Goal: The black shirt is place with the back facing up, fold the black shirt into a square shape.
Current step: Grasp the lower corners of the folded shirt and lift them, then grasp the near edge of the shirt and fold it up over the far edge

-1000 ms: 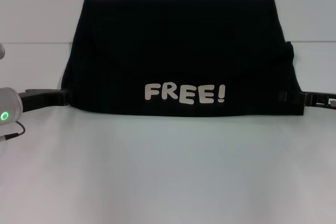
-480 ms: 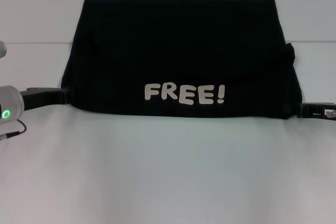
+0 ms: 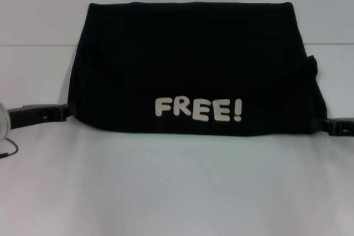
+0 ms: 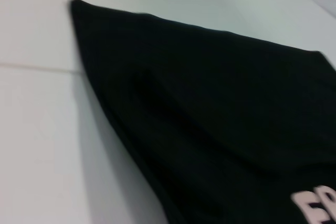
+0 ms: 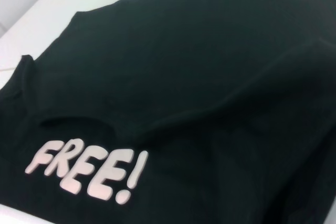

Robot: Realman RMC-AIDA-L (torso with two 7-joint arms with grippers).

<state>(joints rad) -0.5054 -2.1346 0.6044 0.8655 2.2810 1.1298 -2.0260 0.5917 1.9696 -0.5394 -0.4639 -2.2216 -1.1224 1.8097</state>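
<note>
The black shirt (image 3: 191, 64) lies folded into a wide block on the white table, and white "FREE!" lettering (image 3: 198, 109) shows along its near edge. My left gripper (image 3: 65, 112) lies flat at the shirt's near left corner, its tip right at the cloth edge. Level with the near right corner sits my right gripper (image 3: 326, 126), against the cloth. The left wrist view shows the black shirt (image 4: 220, 108) from its left side. The right wrist view looks across the black shirt (image 5: 199, 66) and its lettering (image 5: 86, 171).
The white table (image 3: 177, 192) stretches bare in front of the shirt. A seam line (image 3: 33, 45) crosses the table behind the shirt's sides. A thin cable (image 3: 8, 150) hangs by my left arm at the picture's left edge.
The left arm has drawn back to the left; its silver cylinder with the green light is nearly out of view. The right gripper has shifted lower and outward. The shirt's near edge sits slightly lower in view.
</note>
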